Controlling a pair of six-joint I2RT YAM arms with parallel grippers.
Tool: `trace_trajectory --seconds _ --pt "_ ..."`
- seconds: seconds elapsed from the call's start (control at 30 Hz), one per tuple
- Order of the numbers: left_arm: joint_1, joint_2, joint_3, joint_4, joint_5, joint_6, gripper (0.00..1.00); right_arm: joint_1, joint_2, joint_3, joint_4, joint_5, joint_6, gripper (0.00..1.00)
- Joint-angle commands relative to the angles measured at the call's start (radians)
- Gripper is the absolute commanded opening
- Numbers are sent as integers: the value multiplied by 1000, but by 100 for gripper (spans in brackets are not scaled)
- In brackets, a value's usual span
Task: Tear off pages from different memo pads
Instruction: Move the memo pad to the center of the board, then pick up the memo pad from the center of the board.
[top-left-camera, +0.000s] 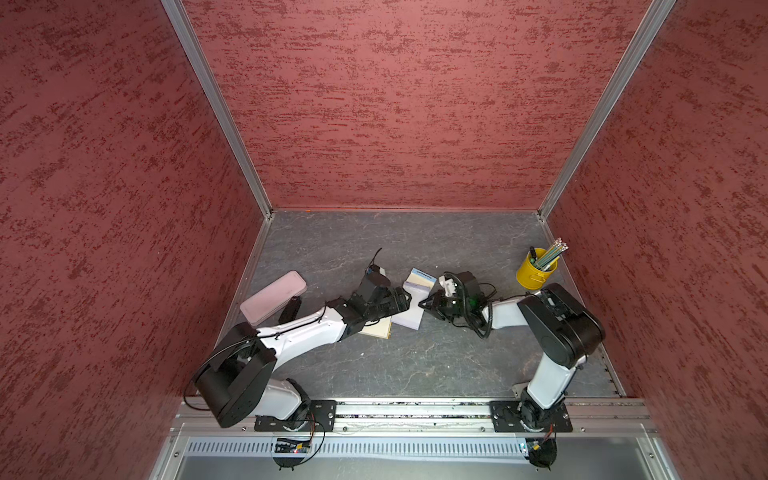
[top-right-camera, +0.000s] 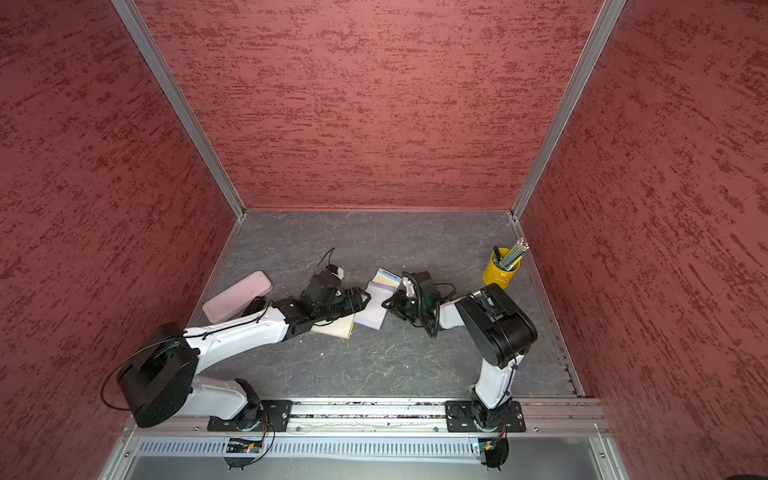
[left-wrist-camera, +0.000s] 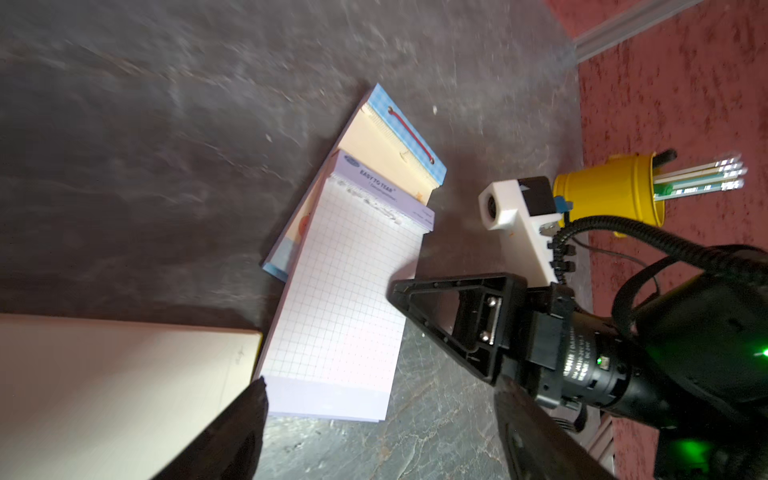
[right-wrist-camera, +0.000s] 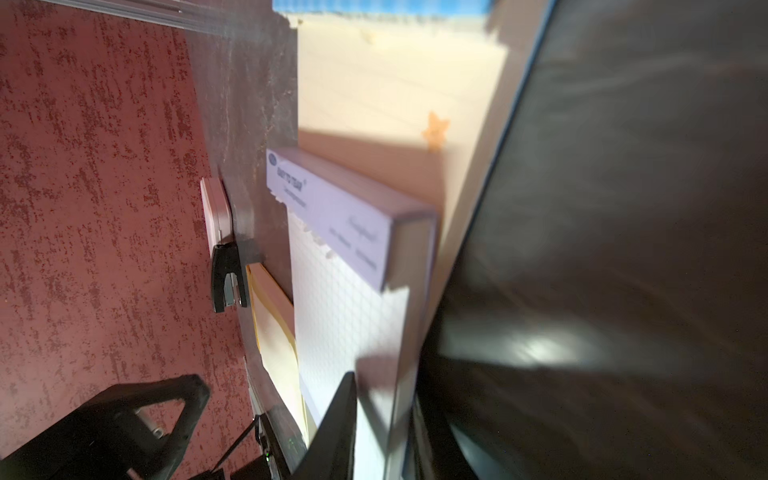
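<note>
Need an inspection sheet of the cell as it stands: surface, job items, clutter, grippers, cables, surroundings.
Surface: grey marbled tabletop.
Job's things: lavender memo pad, grid page up, far end lying on the blue-bordered memo pad; cream memo pad next to it, partly under the left arm. Loose pages: nothing seen.
Clutter: pink case, black stapler, yellow cup of pencils.
Grippers: left gripper open, by the cream pad's end; right gripper at the lavender pad's edge, jaw gap unclear.
Cables: black cable looped below the right wrist.
Surroundings: red textured walls, aluminium frame.
</note>
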Motion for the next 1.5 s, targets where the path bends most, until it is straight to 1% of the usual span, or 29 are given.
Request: trace_trajectory --seconds 0.0,0.07,0.13,0.2,0.27,0.33,0.37,0.4,0.47,0.5,0.57,0.67,0.8,0.87,0.97,1.07,1.17,1.23,1.3,1.4,1.47 --pt "45 -47 -19 -54 -24 44 85 21 40 58 44 38 64 21" --pt "70 -51 -16 -54 2 71 85 3 18 42 35 23 49 20" --pt "82 -36 11 -63 22 93 85 -25 -18 9 36 -17 34 17" --pt "78 -7 44 -63 35 108 85 -58 -64 -44 73 -88 34 14" --pt "65 27 68 -50 46 113 85 -84 -115 -95 98 -128 45 12" --pt "44 63 97 -51 38 123 85 -97 -160 -125 75 -126 39 12" --pt "38 84 110 -53 41 128 85 -89 -177 -121 27 -109 16 13" --pt "32 101 120 -51 43 127 85 -78 -182 -113 -18 -85 -5 20" --pt "28 118 125 -45 52 123 85 -67 -174 -117 -15 -65 -6 36" --pt "31 122 125 -48 49 123 85 -64 -165 -112 -16 -65 -5 41" --pt "43 130 124 -64 40 120 84 -53 -145 -102 -15 -57 -6 47" --pt "53 140 117 -77 37 126 83 -24 -115 -78 -11 -50 -1 50" --pt "54 152 84 -60 46 118 82 6 -71 -77 52 -35 37 50" --pt "53 173 63 -20 74 97 80 29 -30 -68 100 -48 64 49" --pt "54 205 46 19 98 78 75 54 14 -67 168 -57 100 46" --pt "50 227 20 49 116 58 68 93 35 -61 228 -71 120 42" --pt "47 243 -3 86 149 32 60 114 47 -52 267 -84 143 33" --pt "42 249 -10 97 153 27 54 116 45 -69 329 -90 178 27" --pt "40 250 -15 101 159 23 50 115 38 -79 350 -87 196 20" --pt "42 225 -21 98 168 11 47 110 20 -111 404 -95 228 11" --pt "53 179 -20 69 160 17 48 90 -18 -140 391 -108 225 8"
